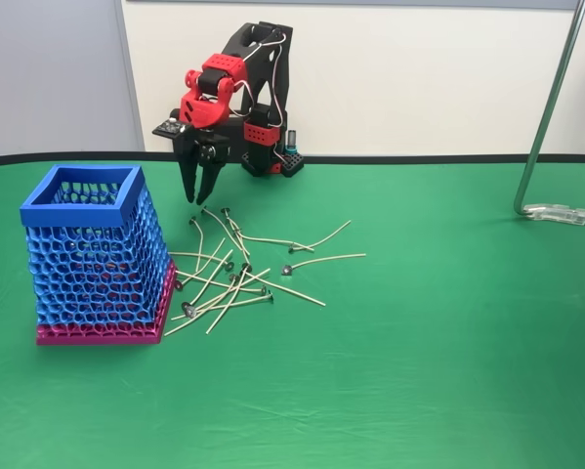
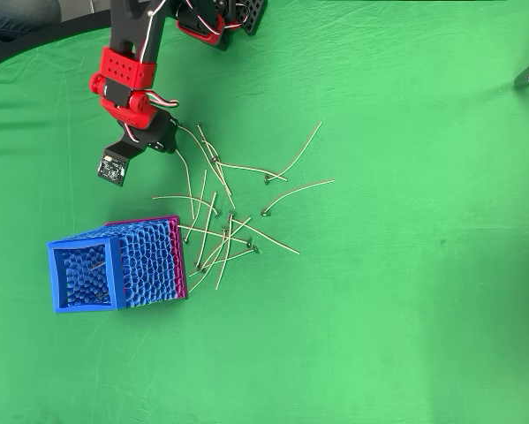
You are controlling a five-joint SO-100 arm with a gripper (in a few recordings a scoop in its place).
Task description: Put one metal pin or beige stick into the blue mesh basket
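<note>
Jaws (image 1: 196, 191) nearly together, empty, hanging just above the far end of the beige stick (image 1: 235, 234) scatter on the table (image 1: 448, 322); blue mesh basket (image 1: 40, 209) upright nearby, apparently one stick inside—pick and drop remain.

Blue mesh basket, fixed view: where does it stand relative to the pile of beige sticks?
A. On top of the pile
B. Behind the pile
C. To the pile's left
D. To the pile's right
C: the blue mesh basket stands left of the scattered beige sticks on the green cloth.
</note>
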